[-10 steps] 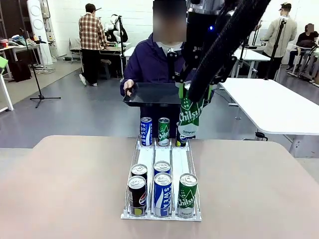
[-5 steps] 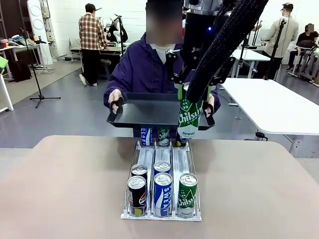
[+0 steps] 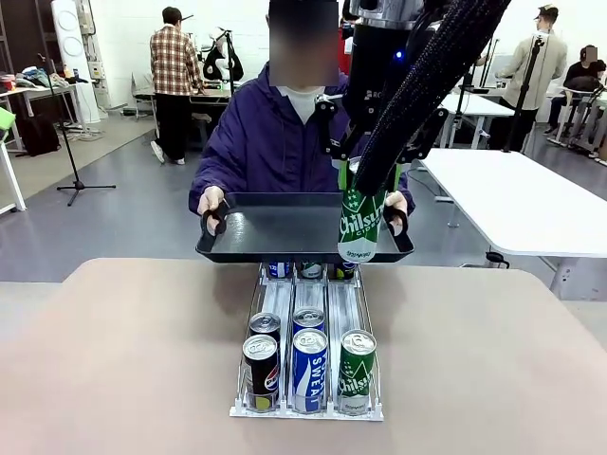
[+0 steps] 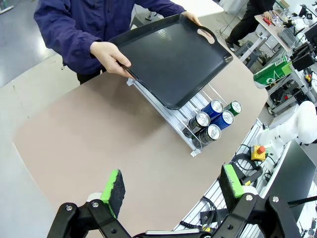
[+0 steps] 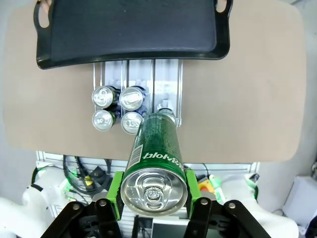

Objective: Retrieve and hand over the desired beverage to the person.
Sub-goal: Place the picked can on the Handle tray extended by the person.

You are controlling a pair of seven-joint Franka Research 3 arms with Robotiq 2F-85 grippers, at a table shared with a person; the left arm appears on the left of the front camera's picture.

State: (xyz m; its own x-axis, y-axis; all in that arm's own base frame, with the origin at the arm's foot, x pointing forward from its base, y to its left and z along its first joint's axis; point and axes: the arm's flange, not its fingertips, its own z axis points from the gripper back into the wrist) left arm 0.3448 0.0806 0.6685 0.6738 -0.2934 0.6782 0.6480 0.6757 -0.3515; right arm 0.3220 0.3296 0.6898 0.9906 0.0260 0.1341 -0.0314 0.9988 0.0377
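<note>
Beige table (image 3: 123, 360), grey floor (image 3: 123, 209); person (image 3: 266, 142) beyond, green can (image 3: 361, 227) aloft.

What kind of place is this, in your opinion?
Probably a robotics lab or workshop: the right gripper holds a green can, white work tables stand on an open grey floor, and a tripod stands farther back.
</note>
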